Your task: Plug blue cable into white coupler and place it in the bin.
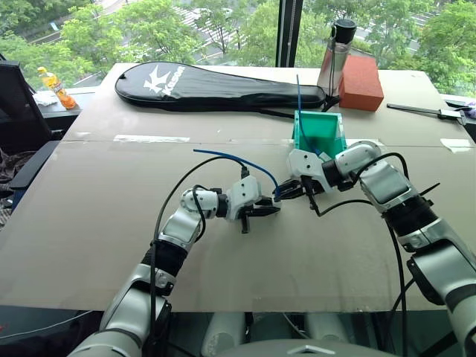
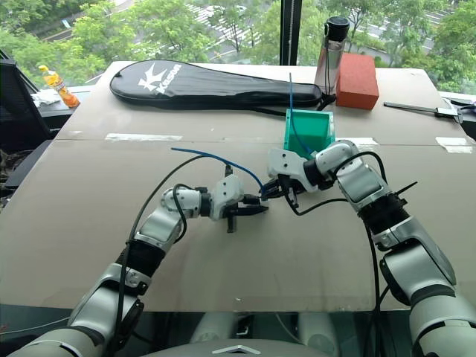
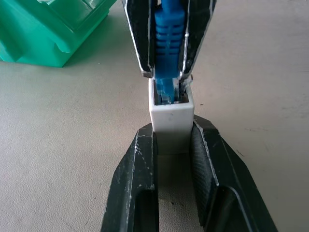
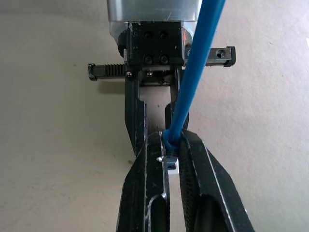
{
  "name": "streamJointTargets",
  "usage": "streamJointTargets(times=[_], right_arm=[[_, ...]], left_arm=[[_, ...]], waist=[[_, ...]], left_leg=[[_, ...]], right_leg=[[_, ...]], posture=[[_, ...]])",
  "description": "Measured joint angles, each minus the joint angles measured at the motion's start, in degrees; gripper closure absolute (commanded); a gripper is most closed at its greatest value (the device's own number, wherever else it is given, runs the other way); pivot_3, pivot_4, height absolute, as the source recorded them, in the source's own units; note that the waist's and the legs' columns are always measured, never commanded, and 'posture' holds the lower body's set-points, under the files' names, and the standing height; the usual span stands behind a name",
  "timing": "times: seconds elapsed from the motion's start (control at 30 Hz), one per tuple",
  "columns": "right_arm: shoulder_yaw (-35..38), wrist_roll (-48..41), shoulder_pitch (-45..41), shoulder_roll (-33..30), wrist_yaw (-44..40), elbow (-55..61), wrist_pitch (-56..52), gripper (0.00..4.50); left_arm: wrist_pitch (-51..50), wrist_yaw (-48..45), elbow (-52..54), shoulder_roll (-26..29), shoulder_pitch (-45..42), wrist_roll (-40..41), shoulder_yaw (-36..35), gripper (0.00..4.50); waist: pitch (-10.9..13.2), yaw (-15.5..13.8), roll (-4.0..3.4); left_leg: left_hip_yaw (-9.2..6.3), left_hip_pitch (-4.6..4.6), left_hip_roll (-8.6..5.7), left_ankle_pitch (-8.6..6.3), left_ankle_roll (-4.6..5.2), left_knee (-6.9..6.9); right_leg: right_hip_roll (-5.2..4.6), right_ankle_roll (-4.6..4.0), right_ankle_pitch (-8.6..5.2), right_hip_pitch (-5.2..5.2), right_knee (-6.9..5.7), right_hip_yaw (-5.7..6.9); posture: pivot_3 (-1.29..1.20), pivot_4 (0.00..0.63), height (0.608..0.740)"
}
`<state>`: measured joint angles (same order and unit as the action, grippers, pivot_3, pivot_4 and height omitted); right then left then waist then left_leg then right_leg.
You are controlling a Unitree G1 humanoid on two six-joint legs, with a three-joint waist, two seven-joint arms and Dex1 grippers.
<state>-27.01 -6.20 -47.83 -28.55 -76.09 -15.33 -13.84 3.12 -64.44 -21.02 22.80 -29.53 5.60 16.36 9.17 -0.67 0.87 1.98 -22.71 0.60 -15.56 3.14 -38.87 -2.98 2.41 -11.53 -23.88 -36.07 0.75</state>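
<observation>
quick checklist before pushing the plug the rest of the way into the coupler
1. Left gripper clamped on the white coupler: ok.
2. Right gripper shut on the plug end of the blue cable: ok.
3. Plug lined up with the socket opening, tip already inside: ok.
4. Plug fully seated and latched: cannot tell.
5. Cable slack trailing free over the table, not snagged: ok.
6. Bin upright close behind the grippers for the drop: ok.
</observation>
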Motion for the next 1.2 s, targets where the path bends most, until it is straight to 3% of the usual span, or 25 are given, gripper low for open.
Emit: streamJointTargets(times=[0.2,0.3,0.43,0.6,0.67,0.83,1.03,1.2], right_arm=[[1.0,2.2,3.1,1.7,3.4,-0.4,4.7,4.5],[3.8,1.7,5.7,3.8,6.6,-1.4,5.2,3.59],[9.9,-1.8,11.4,1.4,9.9,5.4,1.9,1.71],[28.5,-15.5,22.3,-2.8,17.6,30.4,-8.1,1.71],[35.7,-19.1,27.9,-4.4,21.7,39.5,-10.8,1.71],[45.0,-20.2,44.0,-6.4,29.2,50.9,-14.7,1.71],[52.5,-21.1,53.0,-7.4,32.0,53.9,-15.1,1.71],[56.8,-21.2,59.8,-6.9,34.1,53.6,-14.5,1.71]], left_arm=[[-0.1,0.7,-0.5,0.1,0.5,-0.4,-0.2,4.19],[-0.7,1.0,-0.5,0.1,0.8,-0.3,-0.8,4.19],[-4.9,0.9,3.2,-1.0,1.9,1.7,-0.8,4.19],[-23.7,4.2,12.4,-0.7,-0.8,6.2,-3.1,4.19],[-33.5,6.1,13.5,-1.5,-6.1,8.4,-4.1,4.19],[-50.8,13.4,9.3,-8.6,-22.9,14.2,-9.6,4.19],[-56.0,18.4,-6.4,-14.0,-36.5,13.7,-9.6,4.19],[-46.4,23.7,-30.7,-20.9,-46.0,9.5,-10.1,4.19]], waist=[[-0.7,0.2,0.01],[-0.7,0.8,0.03],[-0.6,0.6,-0.1],[-0.5,-0.2,-0.09],[-0.5,-0.5,-0.06],[-0.5,-0.3,-0.02],[-0.4,0.0,0.01],[-0.4,-0.1,0.03]], left_leg=[[0.01,0.26,0.01,0.0,0.0,0.01],[0.01,0.4,0.04,0.0,-0.01,0.02],[-0.03,-0.03,-0.02,0.01,-0.02,-0.11],[-0.35,-0.55,-0.03,0.0,-0.02,-0.18],[-0.61,-0.69,-0.07,0.0,-0.02,-0.25],[-0.78,-0.92,-0.24,0.01,0.0,-0.51],[-0.73,-0.81,-0.33,0.01,0.0,-0.46],[-0.72,-0.91,-0.34,0.01,0.0,-0.41]], right_leg=[[0.0,-0.01,-0.01,0.2,0.0,0.0],[-0.01,-0.15,-0.08,0.33,-0.06,-0.02],[-0.13,-0.02,0.01,-0.07,-0.24,0.0],[-0.14,0.02,-0.01,-0.38,-0.26,0.11],[-0.1,0.03,-0.01,-0.35,-0.19,0.37],[-0.1,0.11,-0.04,-0.33,-0.07,0.64],[0.0,0.33,-0.11,-0.29,-0.04,0.55],[0.04,0.21,-0.04,-0.33,0.1,0.56]], posture=[[0.0,0.15,0.74],[0.0,0.15,0.74],[0.0,0.15,0.74],[0.0,0.15,0.74],[0.0,0.15,0.74],[0.0,0.15,0.74],[0.0,0.15,0.74],[0.0,0.15,0.74]])
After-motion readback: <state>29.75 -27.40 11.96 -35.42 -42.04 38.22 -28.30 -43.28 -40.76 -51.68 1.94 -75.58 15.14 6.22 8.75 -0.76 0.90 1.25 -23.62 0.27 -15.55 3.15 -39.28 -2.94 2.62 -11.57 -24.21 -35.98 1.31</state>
